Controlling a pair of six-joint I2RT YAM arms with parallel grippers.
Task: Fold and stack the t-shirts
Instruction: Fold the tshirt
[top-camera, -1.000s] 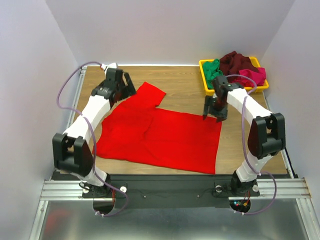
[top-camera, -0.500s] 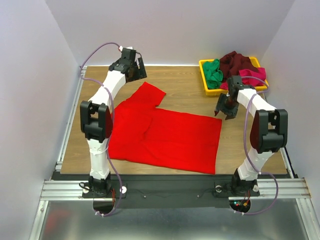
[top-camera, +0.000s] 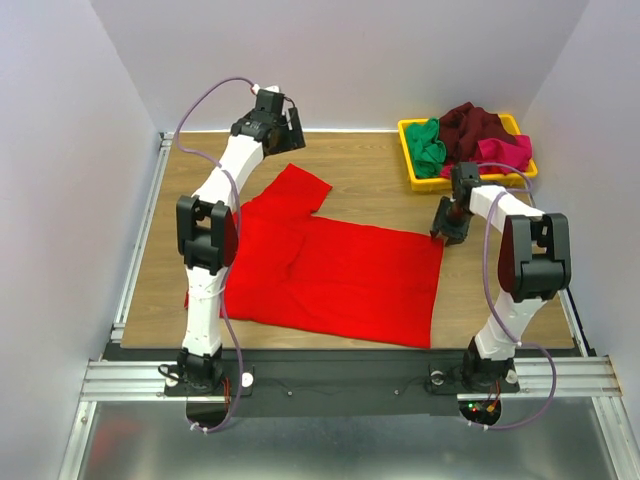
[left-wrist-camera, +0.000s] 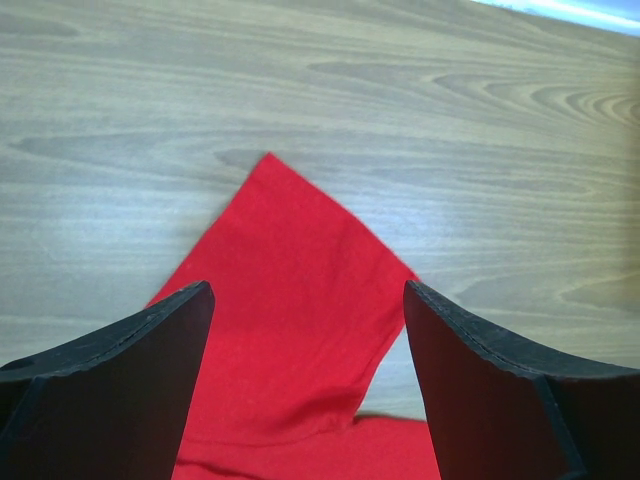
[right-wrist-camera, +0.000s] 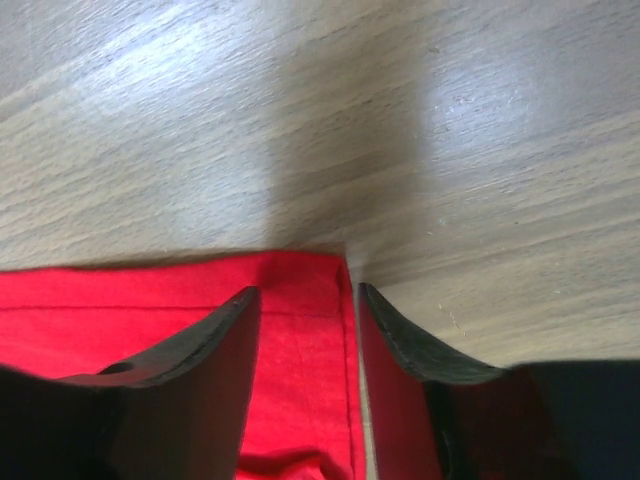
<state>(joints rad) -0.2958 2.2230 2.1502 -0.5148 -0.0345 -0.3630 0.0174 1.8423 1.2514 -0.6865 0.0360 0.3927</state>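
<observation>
Red t-shirt (top-camera: 340, 280) lies flat on the table (top-camera: 370, 170). Left gripper (left-wrist-camera: 308, 292) hangs wide open and empty over its sleeve at 11 o'clock; right gripper (right-wrist-camera: 306, 293), half open, straddles its 2 o'clock corner without pinching it.

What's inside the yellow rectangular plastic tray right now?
The yellow rectangular plastic tray holds three crumpled shirts: a green t-shirt at left, a dark maroon t-shirt behind, a magenta-pink t-shirt at right. They cover its floor, so anything underneath is hidden.
</observation>
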